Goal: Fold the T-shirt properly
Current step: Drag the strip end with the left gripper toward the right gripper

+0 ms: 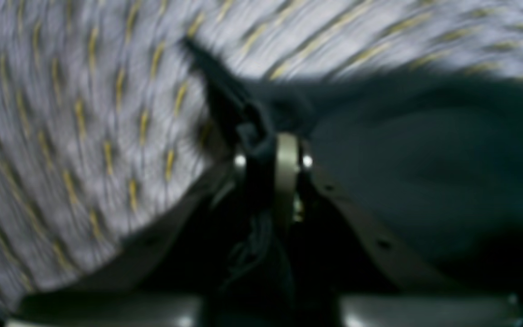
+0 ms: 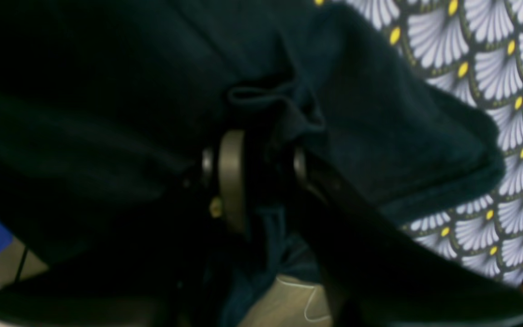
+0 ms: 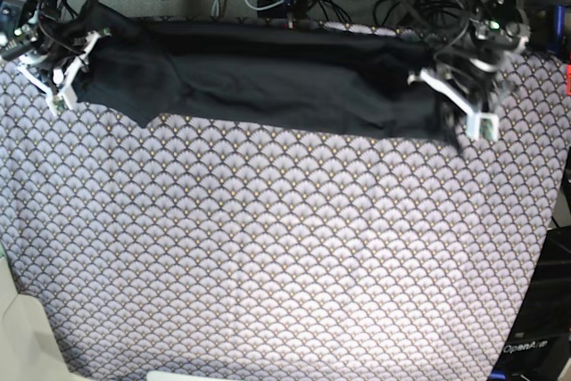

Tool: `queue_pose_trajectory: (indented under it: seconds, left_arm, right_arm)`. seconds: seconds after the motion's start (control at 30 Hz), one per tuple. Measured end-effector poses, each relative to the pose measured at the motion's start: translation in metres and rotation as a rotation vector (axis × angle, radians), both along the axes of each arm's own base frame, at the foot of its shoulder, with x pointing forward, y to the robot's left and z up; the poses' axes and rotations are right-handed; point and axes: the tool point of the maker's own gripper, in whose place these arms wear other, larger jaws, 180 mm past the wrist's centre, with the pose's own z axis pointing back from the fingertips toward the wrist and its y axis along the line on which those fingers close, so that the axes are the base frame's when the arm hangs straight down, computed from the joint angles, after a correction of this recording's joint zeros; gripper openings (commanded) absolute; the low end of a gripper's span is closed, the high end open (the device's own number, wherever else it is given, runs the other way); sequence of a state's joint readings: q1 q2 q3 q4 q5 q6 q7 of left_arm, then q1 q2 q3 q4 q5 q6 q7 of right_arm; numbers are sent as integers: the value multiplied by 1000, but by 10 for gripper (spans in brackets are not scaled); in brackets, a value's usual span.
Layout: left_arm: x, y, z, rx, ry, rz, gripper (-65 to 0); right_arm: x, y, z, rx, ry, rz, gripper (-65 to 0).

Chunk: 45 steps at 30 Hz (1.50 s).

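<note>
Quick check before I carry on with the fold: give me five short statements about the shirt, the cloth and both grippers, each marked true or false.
1. The left gripper is shut on the T-shirt. True.
2. The right gripper hangs open, clear of the fabric. False: dark fabric is bunched between its jaws.
3. The T-shirt lies at the near edge of the tablecloth. False: it stretches along the far edge.
4. The shirt spans between both grippers. True.
5. The shirt carries a large white print. False: plain dark.

The T-shirt [image 3: 268, 78] lies stretched sideways along the far edge of the tablecloth [image 3: 285, 247], with the right gripper [image 3: 62, 86] at its left end and the left gripper [image 3: 468, 118] at its right end in the base view.
</note>
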<state>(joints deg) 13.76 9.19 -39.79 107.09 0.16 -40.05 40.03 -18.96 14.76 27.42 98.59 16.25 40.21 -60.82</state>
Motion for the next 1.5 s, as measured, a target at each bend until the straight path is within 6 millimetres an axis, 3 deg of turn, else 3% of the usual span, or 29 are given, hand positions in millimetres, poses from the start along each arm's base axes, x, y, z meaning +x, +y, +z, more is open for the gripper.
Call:
queue_pose_trajectory:
  seconds: [0.07,0.13,0.23,0.37,0.47,0.7,0.97,1.13,1.33,1.5]
  left_arm:
    - [8,-20,18,24,-58,-74,-650]
    - [2,-45,8,48,-7,-154,-650]
    - [-5,-64,-5,100,61,-213,-650]
    - [4,-87,-4,202,61,-313,-650]
    - [-5,-108,-11,240,94,-391,-650]
    - [-14,-181,-7,275,63,-614,-650]
    - [-24,-225,4,208,13,-568,-650]
    - [-18,-216,8,187,0,-430,-650]
    - [-23,-215,4,192,15,-439,-650]
    - [-12,-201,8,169,-2,-400,-650]
  right_arm:
    - [1,0,0,1,-2,0,-496]
    - [0,0,0,1,-1,0,-496]
    - [0,0,0,1,-1,1,-496]
    - [1,0,0,0,-2,1,-496]
    - [1,0,1,0,-2,1,-497]
    - [0,0,0,0,-1,1,-497]
    - [0,0,0,0,-1,1,-497]
    - [1,0,0,0,-2,1,-497]
    - [8,0,3,-2,-16,1,-497]
    - [7,0,3,-2,-14,1,-498]
